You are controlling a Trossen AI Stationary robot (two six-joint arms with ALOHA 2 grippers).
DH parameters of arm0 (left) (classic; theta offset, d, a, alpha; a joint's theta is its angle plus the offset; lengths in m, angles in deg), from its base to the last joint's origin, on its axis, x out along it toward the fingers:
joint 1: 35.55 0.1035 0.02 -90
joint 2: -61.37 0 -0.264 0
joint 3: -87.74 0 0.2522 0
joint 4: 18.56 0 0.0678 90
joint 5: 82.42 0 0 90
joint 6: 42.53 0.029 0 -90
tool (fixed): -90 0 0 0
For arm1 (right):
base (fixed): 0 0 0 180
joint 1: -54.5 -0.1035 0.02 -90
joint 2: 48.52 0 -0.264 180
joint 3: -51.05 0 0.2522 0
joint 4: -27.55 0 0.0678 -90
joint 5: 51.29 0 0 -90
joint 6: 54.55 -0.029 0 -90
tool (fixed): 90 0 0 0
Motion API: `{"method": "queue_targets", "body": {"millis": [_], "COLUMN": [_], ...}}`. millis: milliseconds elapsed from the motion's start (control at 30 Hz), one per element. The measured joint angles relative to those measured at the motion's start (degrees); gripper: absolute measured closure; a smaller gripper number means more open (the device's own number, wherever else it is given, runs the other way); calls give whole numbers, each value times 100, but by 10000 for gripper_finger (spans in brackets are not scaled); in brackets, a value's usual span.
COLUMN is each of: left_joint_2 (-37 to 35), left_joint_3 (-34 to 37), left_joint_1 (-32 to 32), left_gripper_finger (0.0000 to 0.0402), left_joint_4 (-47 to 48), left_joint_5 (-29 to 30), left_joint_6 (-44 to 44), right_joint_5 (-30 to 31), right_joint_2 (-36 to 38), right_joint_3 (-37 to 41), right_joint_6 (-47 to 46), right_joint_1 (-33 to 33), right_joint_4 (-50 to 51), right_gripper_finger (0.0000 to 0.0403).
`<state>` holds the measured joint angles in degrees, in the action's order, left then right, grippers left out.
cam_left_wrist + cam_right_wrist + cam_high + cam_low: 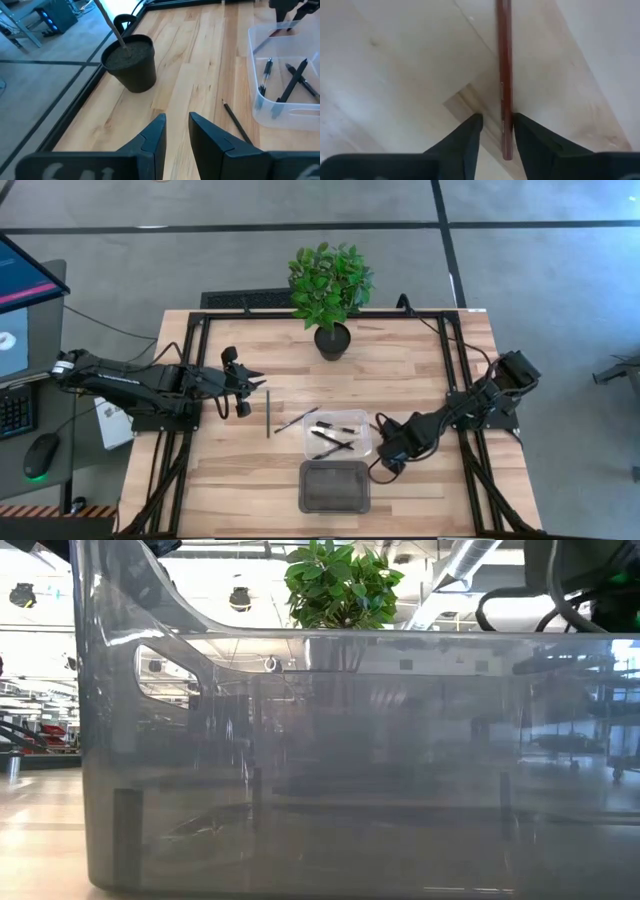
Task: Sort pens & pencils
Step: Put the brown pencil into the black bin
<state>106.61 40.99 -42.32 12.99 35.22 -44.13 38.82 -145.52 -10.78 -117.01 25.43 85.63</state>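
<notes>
A reddish-brown pencil (504,60) lies flat on the wooden table (420,360). My right gripper (497,117) points down over it, just right of the clear tray (362,448). Its fingers are open on either side of the pencil's end. The clear tray (260,102) holds several black pens (335,436). A dark pencil (268,412) and a slim dark stick (297,420) lie on the table left of the tray. My left gripper (247,385) hovers at the table's left, narrowly open, with nothing between its fingers (177,130). My right gripper comes from above, its fingers lying across the pencil near its end (506,145). One finger (525,132) stands right against the pencil's side and the other stands apart from it. I cannot tell whether the near finger touches. The pencil rests flat on the table.
A dark grey tray (335,486) sits at the near edge in front of the clear tray, and its wall (300,790) fills the low view. A potted plant (330,290) stands at the far middle, with its pot (131,62) ahead of my left gripper. The black frame rails (190,380) run along both sides.
</notes>
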Motion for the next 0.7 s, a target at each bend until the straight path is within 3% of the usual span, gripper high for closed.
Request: {"method": "queue_targets", "body": {"millis": [367, 700], "left_joint_2": [0, 0], "left_joint_3": [0, 0], "left_joint_1": [0, 0], "left_gripper_finger": [327, 327], "left_joint_4": [-10, 47], "left_joint_5": [0, 0], "left_joint_6": [-13, -13], "right_joint_5": [-257, -456], "right_joint_2": [-17, -26], "right_joint_3": [0, 11], "right_joint_6": [554, 1314], "right_joint_1": [567, 1238], "right_joint_4": [-9, 17], "right_gripper_finger": [347, 352]}}
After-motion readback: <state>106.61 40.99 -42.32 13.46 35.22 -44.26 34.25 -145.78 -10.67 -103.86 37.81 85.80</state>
